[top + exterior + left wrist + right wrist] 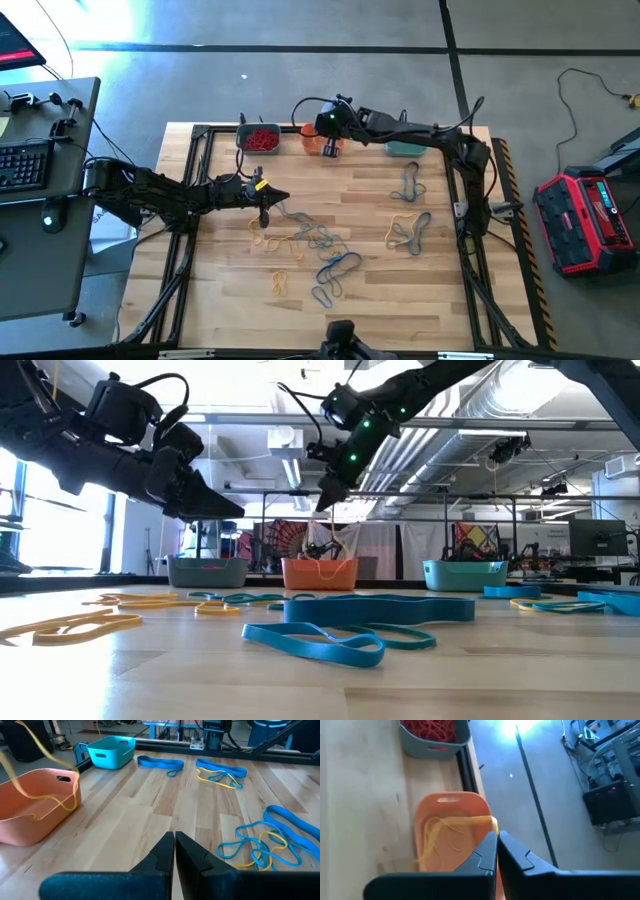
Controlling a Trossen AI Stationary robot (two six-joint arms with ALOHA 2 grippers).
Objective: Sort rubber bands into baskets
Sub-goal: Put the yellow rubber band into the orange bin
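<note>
Above orange basket (pixel 322 143): right gripper (pixel 331 152) clamped on yellow band (pixel 451 826); left gripper (pixel 265 217) closed, empty.

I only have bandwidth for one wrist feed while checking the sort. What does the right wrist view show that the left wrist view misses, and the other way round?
Only the right wrist view: the grey-blue basket heaped with red bands, and the right pincer, shut, above the orange basket's rim.

Only the left wrist view: the teal basket, the blue and yellow bands loose on the table, and the left pincer, shut and empty.

Both: the orange basket with yellow bands hanging into it.
</note>
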